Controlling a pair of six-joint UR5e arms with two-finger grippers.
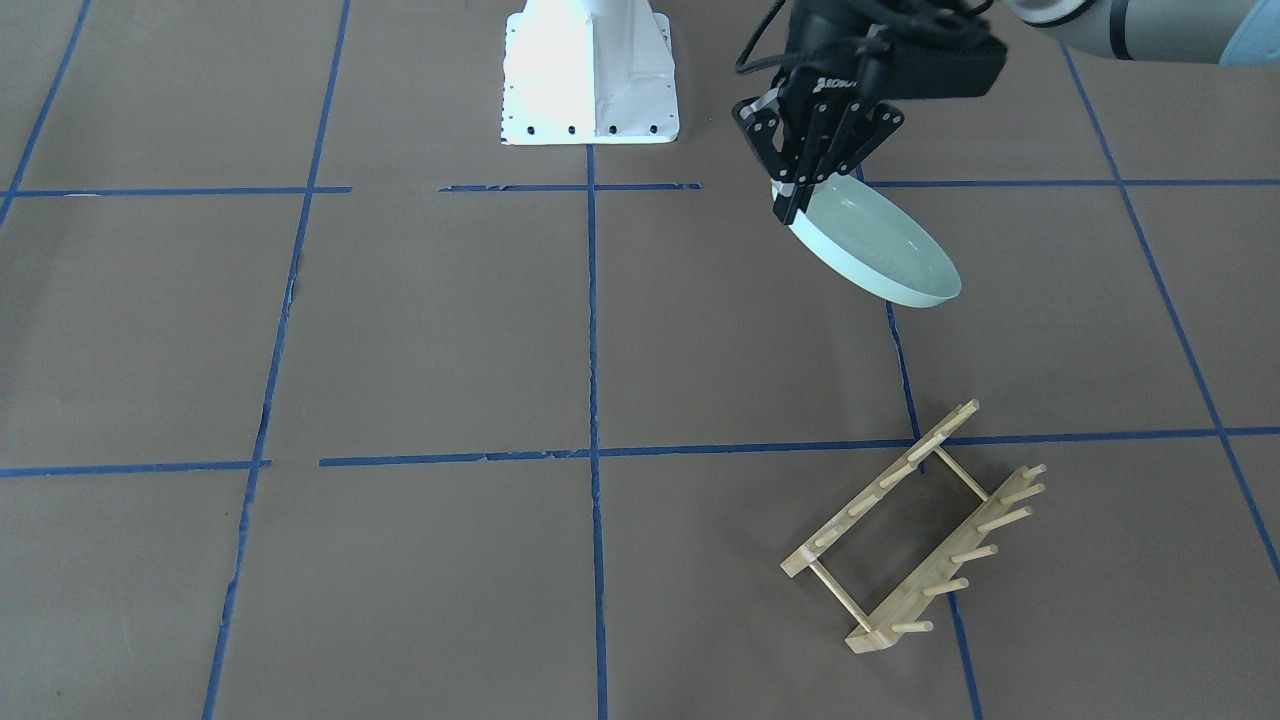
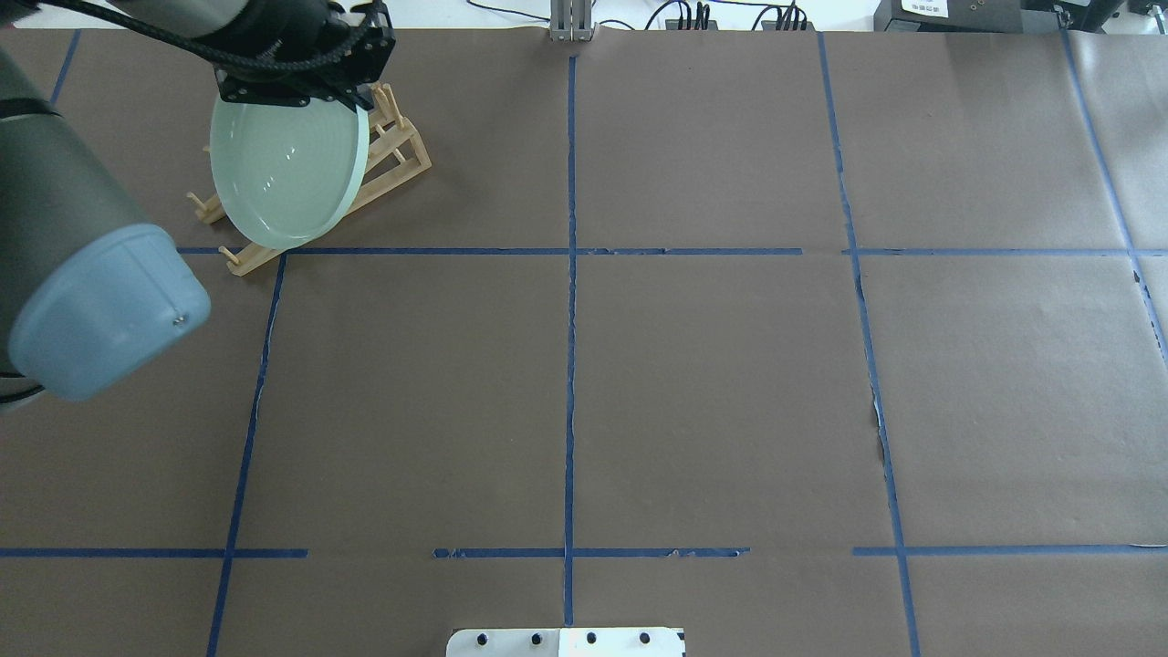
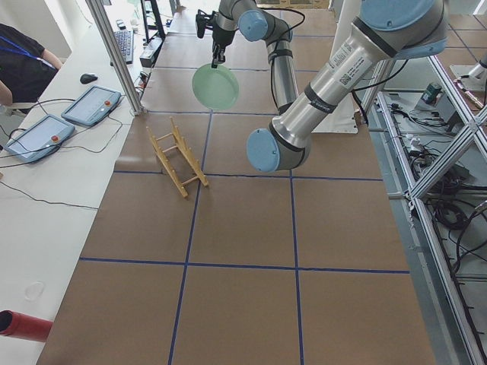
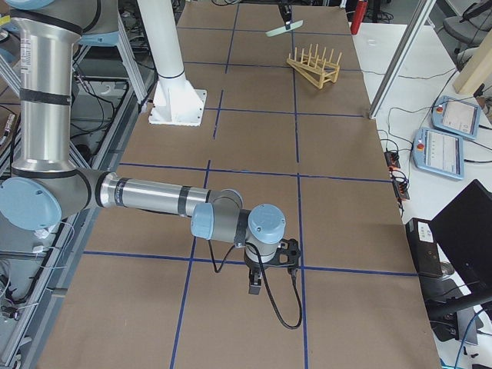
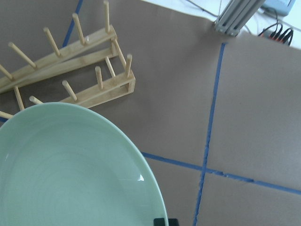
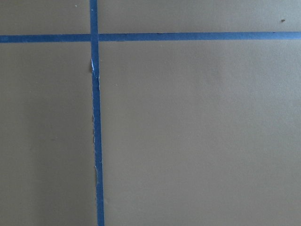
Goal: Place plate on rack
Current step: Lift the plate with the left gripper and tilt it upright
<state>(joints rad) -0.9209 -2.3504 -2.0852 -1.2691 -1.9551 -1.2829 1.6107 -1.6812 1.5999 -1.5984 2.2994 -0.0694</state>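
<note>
My left gripper (image 1: 798, 192) is shut on the rim of the pale mint-green plate (image 1: 880, 252) and holds it tilted in the air, above and short of the rack. The plate also shows in the overhead view (image 2: 283, 173), the exterior left view (image 3: 215, 86) and the left wrist view (image 5: 70, 169). The small wooden rack (image 1: 915, 530) stands on the table with nothing in it, and its pegs show past the plate in the left wrist view (image 5: 94, 89). My right gripper (image 4: 257, 288) hangs low over the table far from the rack. It is open.
Brown paper with blue tape lines (image 6: 95, 117) covers the table. The white robot base (image 1: 590, 75) stands at the table's middle edge. Tablets (image 3: 91, 105) lie on the side bench beyond the rack. A metal post (image 3: 114, 53) stands near the rack.
</note>
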